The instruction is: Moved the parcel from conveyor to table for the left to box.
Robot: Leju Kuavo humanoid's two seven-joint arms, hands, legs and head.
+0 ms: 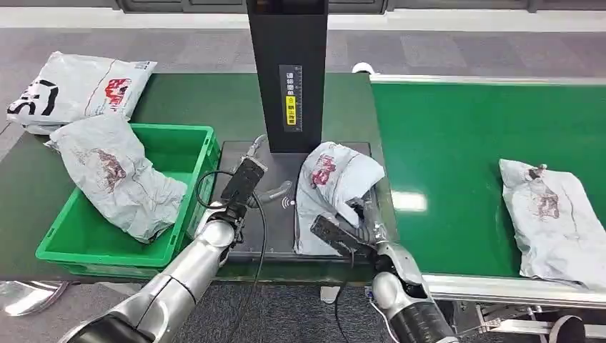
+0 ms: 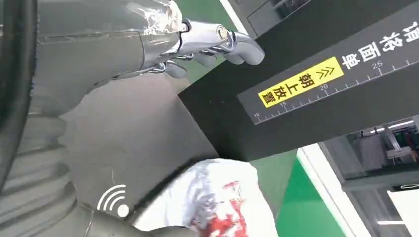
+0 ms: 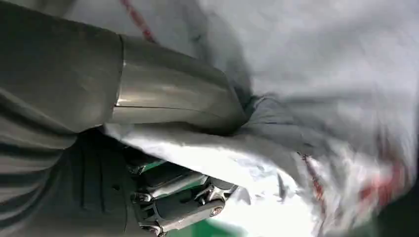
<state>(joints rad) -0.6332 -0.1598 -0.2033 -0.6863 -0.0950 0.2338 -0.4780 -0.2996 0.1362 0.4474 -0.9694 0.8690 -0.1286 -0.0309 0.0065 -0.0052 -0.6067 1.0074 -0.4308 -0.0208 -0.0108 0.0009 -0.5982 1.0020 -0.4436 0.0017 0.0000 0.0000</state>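
Right robot hand [image 1: 359,223] clamped on the parcel [image 1: 334,187], thumb above and fingers under a fold. Parcel resting on the dark scanner plate [image 1: 236,153] of the counter [image 1: 193,100], just beside the black post [image 1: 286,71]. Left robot hand [image 1: 232,204] released, fingers apart near the green bin [image 1: 187,136]. Best to lay the parcel flat (label up, probably) before letting go, well within left reach.

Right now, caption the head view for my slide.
Right hand grips a grey parcel on the scanner pad; left hand hovers open beside it.
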